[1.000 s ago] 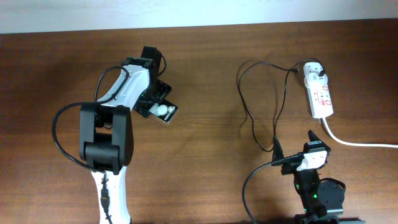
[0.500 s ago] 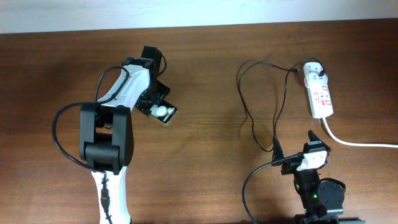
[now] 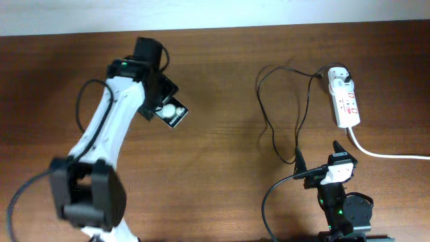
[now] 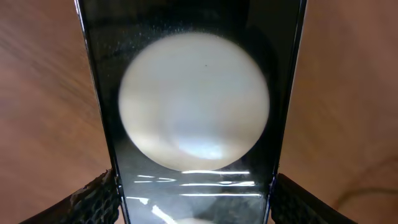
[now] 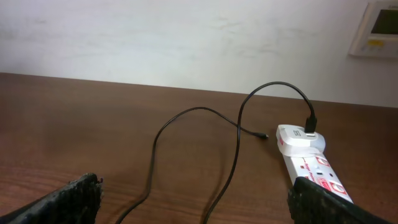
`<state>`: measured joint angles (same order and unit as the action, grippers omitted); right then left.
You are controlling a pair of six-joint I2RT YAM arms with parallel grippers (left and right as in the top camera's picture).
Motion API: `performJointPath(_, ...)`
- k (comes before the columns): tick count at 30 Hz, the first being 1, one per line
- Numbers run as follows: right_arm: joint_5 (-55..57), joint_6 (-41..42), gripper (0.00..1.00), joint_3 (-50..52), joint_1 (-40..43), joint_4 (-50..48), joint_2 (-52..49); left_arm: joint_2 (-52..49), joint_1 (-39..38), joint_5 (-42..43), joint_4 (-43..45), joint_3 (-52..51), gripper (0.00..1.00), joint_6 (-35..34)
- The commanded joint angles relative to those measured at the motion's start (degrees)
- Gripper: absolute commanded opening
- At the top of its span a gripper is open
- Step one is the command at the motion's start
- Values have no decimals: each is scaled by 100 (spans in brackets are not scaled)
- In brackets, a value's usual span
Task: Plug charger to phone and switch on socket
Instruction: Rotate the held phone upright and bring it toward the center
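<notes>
Left tool (image 3: 160,101): closed on the phone (image 3: 169,112). The wrist view shows a textured black pad (image 4: 93,198) against each long edge of the glossy black slab. The tool sits at about 10 o'clock above the wooden surface (image 3: 215,168), at the end of a white arm reaching up from 7 o'clock.

Phone: sits askew in the overhead view, with one corner pointing to 4 o'clock. Two white round spots show there, and in the wrist view one fills most of the frame. The phone is held clear of the surface.

Charger (image 5: 278,83): thin black cable lying in loose loops right of centre, at about 2 to 4 o'clock. One end rises into the white plug adapter (image 3: 339,77). The small end connector (image 5: 264,136) lies free on the surface just at the adapter's 9 o'clock. It is well apart from the phone.

Right tool (image 3: 318,154): at about 5 o'clock, with its jaws spread wide and nothing between them. A low bend of the cable lies close to its left finger. The wrist view looks toward 12 o'clock, over the cable to the strip.

Socket (image 3: 346,104): white power strip at 2 o'clock, lying lengthwise from 12 to 6. The adapter is seated at its 12 o'clock end and red switch marks show along its face. Whether it is switched on cannot be told.

Thick white cord (image 3: 383,153): leaves the strip's 6 o'clock end and runs off toward 3 o'clock.
</notes>
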<state>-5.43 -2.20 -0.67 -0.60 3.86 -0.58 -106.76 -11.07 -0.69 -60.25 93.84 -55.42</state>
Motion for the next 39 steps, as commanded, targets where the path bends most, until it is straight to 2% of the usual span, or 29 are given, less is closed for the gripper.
performJointPath(1, 26, -39, 99, 35, 31, 22, 33, 960, 35, -79, -251, 44, 63, 245)
performJointPath(7, 26, -39, 99, 35, 31, 22, 33, 2868, 35, -81, -1032, 44, 63, 629)
performJointPath(13, 26, -37, 99, 35, 31, 22, 33, 4795, 35, -68, -2033, 44, 64, 621)
performJointPath(17, 26, -39, 99, 35, 31, 22, 33, 5880, 35, -59, -2914, -164, 64, 151)
performJointPath(21, 26, -39, 99, 35, 31, 22, 33, 6113, 35, 57, -3171, -1075, 64, -527)
performJointPath(24, 26, -37, 99, 35, 31, 22, 33, 6109, 35, 1036, -1593, -2660, 63, -693)
performJointPath(26, 26, -37, 99, 35, 31, 22, 33, 6008, 35, 1799, -35, -3849, 63, -1185)
performJointPath(27, 26, -39, 99, 35, 31, 22, 33, 5886, 35, 2050, 476, -4203, 63, -1388)
performJointPath(31, 26, -37, 99, 35, 31, 22, 33, 4642, 35, 3268, 2286, -4572, 63, -1895)
performJointPath(33, 26, -37, 99, 35, 31, 22, 33, 3963, 35, 3912, 2719, -4572, 63, -1965)
performJointPath(36, 26, -39, 99, 35, 31, 22, 33, 2997, 35, 4868, 2726, -4572, 63, -1954)
performJointPath(39, 26, -39, 99, 35, 31, 22, 33, 2671, 33, 5095, 2717, -4575, 63, -1543)
